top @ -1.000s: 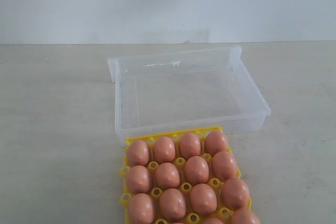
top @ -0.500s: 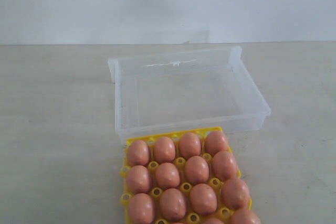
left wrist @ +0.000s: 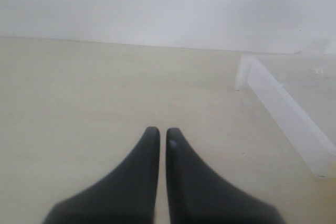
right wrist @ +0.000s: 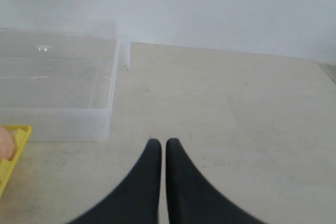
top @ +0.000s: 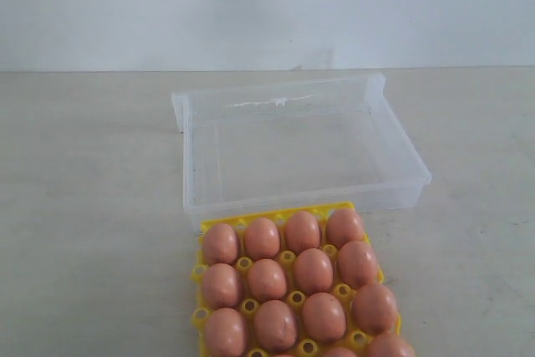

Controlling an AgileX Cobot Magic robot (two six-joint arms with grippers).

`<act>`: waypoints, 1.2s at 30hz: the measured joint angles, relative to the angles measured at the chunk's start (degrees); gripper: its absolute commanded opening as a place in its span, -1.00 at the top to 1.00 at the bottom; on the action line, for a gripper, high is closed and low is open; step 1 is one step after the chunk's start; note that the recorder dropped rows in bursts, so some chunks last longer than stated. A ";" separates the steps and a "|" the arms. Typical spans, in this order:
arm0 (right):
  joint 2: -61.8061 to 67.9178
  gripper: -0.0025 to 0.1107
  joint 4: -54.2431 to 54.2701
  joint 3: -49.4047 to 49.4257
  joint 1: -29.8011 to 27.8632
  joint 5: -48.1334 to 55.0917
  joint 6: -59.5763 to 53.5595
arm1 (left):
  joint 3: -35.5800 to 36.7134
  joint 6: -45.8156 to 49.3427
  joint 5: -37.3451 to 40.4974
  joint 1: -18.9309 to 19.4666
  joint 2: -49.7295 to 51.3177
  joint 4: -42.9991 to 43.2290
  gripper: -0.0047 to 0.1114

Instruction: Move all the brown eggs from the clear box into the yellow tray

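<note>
I count one clear box (top: pixel 284 200), one yellow tray (top: pixel 276 215) and, in the exterior view, twelve whole brown eggs (top: pixel 267 279), with at least two more cut off by the lower edge of the picture. They stand in rows of four across the tray, each in its own cup, with yellow pegs showing between them. My left gripper (left wrist: pixel 158 132) has its two dark fingers (left wrist: pixel 142 161) drawn together, with only a thin slit between the tips. Nothing is clamped in them and they touch nothing; they hang over the pale table (top: pixel 84 206), with a corner of the box off to one side. My right gripper (right wrist: pixel 158 142) stands the same way, fingers together and holding nothing, above bare tabletop. The box and one corner of the tray, with a sliver of egg in it, lie beyond it to the side. Neither gripper shows in the exterior view. Every egg I can see sits in the tray. The box shows only its see-through floor and low walls. It lies on the table behind the tray, toward the white wall (top: pixel 251 6), and is turned a little askew. The tray's far edge is just beside the box's near wall; I cannot tell whether they touch.
</note>
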 measured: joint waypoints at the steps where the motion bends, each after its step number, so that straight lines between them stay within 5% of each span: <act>1: -0.10 0.96 0.00 0.00 0.00 -0.24 0.00 | 0.00 0.00 0.00 0.00 0.00 0.00 0.85; 36: -0.21 0.96 -2.38 0.27 0.23 5.70 -1.34 | 0.00 0.00 0.00 0.00 0.00 0.00 0.85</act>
